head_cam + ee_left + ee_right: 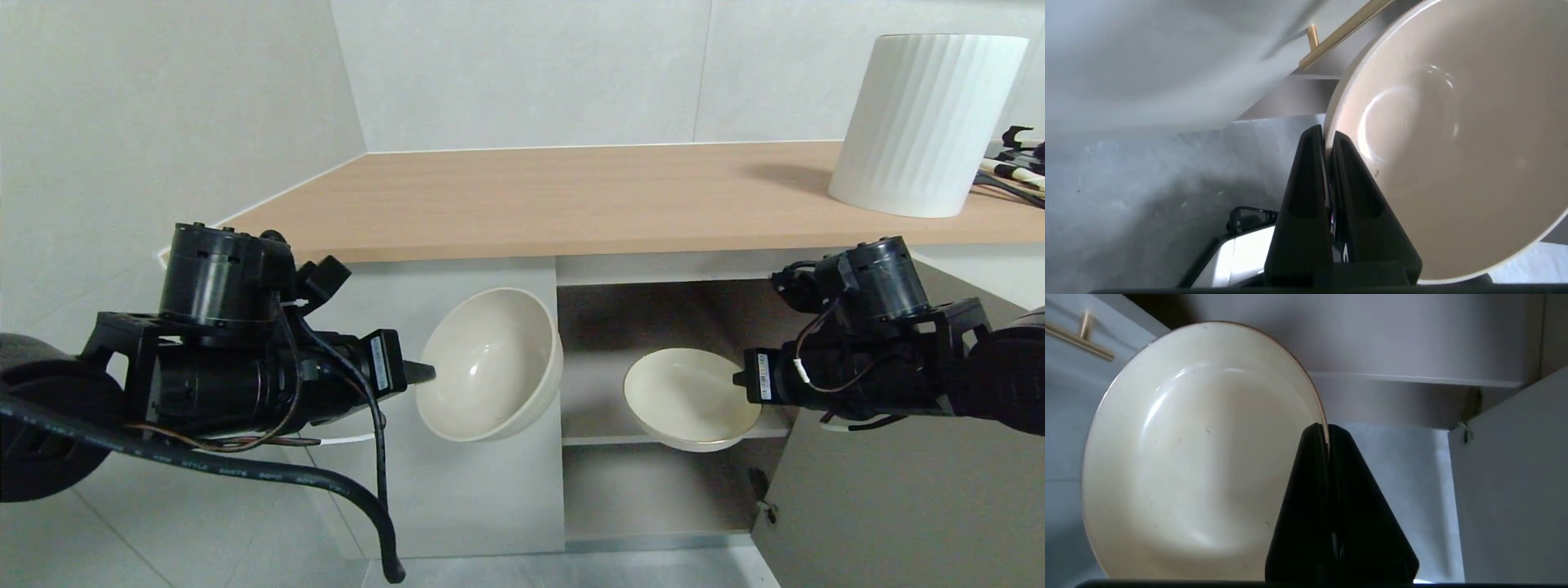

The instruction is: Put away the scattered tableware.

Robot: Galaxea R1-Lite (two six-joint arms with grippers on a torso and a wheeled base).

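Note:
My left gripper is shut on the rim of a deep cream bowl, held tilted in the air before the closed left cabinet door. Its fingers pinch that bowl's rim in the left wrist view. My right gripper is shut on the rim of a shallower cream bowl, held at the open cabinet's middle shelf. From the right wrist view, the fingers clamp this bowl at its edge.
A wooden countertop runs above the cabinet, with a ribbed white container at the right and some tools beyond it. The right cabinet door stands open. A lower shelf space lies beneath.

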